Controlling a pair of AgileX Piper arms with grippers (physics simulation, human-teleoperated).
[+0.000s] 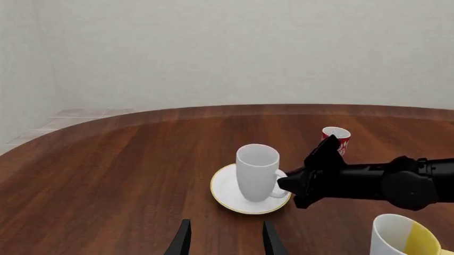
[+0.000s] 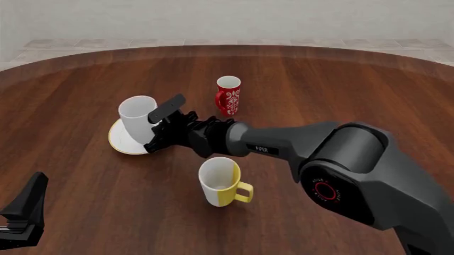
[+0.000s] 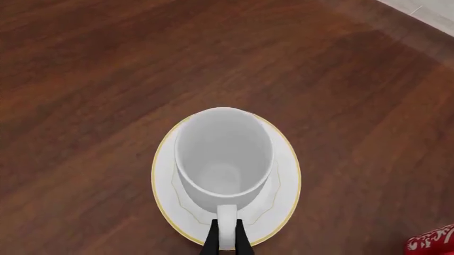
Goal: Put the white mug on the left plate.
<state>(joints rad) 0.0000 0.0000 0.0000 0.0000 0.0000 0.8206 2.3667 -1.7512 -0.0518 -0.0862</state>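
The white mug [image 2: 137, 115] stands on the left plate [image 2: 120, 142], a white plate with a yellow-gold rim, at the table's left middle. My right gripper [image 2: 152, 134] reaches across from the right and is shut on the mug's loop handle [image 3: 226, 220]. In the right wrist view both fingers [image 3: 212, 241] press the handle from either side, above the plate [image 3: 280, 159]. The left wrist view shows the mug [image 1: 257, 172] upright on the plate [image 1: 225, 190] with the right gripper [image 1: 285, 185] at its handle. My left gripper [image 1: 223, 241] is open and empty, short of the plate.
A white-and-yellow mug [image 2: 220, 183] stands in front of the right arm, near the middle. A small red patterned mug [image 2: 228, 95] stands behind the arm. The right arm [image 2: 284, 141] stretches across the middle of the table. Only one plate shows.
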